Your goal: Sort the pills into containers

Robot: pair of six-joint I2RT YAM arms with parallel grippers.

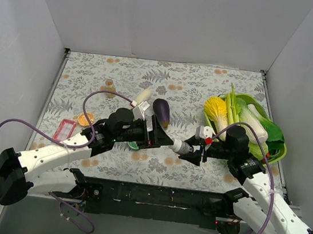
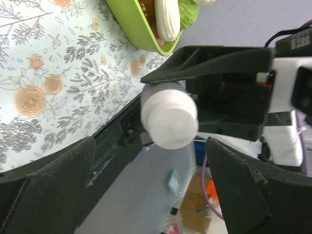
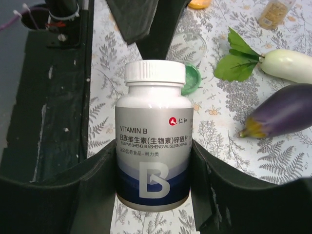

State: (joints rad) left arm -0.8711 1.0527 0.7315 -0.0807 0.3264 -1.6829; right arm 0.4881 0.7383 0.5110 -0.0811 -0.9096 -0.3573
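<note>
My right gripper (image 1: 196, 150) (image 3: 152, 153) is shut on a white Vitamin B pill bottle (image 3: 153, 141) with its white cap on, held level above the table with the cap towards the left arm. My left gripper (image 1: 164, 140) (image 2: 156, 187) is open, its fingers (image 2: 48, 190) just short of the cap (image 2: 169, 117) and apart from it. A green dish (image 1: 133, 145) (image 3: 191, 79) lies under the left gripper, with a pale translucent dish (image 3: 188, 46) beside it. The orange dish (image 1: 86, 118) (image 3: 200, 3) sits further left. No loose pills show.
A purple eggplant (image 1: 161, 112) and a white radish (image 1: 142, 98) lie behind the grippers. A small amber bottle (image 1: 109, 88) stands at the back left and a red-pink packet (image 1: 64, 129) at the left. A lime-green vegetable tray (image 1: 274, 154) fills the right side.
</note>
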